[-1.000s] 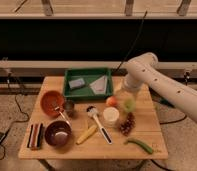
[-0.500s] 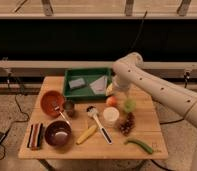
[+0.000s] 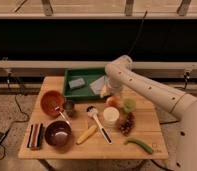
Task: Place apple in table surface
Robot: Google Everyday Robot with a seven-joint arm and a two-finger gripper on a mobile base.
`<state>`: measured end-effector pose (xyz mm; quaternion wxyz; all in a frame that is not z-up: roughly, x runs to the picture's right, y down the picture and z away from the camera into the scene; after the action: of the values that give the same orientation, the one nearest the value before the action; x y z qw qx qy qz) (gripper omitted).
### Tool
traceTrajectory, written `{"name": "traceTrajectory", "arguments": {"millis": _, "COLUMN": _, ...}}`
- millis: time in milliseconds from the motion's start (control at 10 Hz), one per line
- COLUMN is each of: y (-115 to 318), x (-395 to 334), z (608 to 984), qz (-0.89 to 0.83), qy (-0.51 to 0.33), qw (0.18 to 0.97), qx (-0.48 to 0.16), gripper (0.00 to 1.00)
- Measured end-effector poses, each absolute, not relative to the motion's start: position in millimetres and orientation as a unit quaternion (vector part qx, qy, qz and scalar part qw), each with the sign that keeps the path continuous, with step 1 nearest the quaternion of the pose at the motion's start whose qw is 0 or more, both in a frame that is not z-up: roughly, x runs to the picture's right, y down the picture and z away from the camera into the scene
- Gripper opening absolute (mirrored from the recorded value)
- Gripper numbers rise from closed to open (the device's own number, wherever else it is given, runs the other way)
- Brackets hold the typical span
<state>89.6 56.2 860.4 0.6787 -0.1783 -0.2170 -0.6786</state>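
Observation:
The apple (image 3: 112, 101), small and orange-red, rests on the light-brown wooden table surface (image 3: 152, 125), just in front of the green tray (image 3: 87, 75) and behind the white cup (image 3: 111, 116). My gripper (image 3: 108, 92) hangs down from the white arm (image 3: 142, 85) directly above and slightly behind the apple, at the tray's front right corner. Whether it touches the apple cannot be told.
A pale green round thing (image 3: 129, 105) lies right of the apple, with dark grapes (image 3: 126, 125) and a green pod (image 3: 139, 145) in front. An orange bowl (image 3: 53, 101), metal cup (image 3: 69, 106), dark bowl (image 3: 58, 134), spatula (image 3: 98, 122) and yellow corn (image 3: 87, 134) lie left. A sponge (image 3: 77, 83) sits in the tray.
The arm has swung left, and the gripper has moved from the table's right side to above the apple at the tray's corner. The apple has stayed in place.

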Motion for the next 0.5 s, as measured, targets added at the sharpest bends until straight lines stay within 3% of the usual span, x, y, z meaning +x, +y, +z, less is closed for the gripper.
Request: {"name": "traceTrajectory", "arguments": {"millis": 500, "y": 78, "x": 86, "z": 895, "qz": -0.698, "qy": -0.231, "qw": 0.648, "qx": -0.198, "gripper": 0.72}}
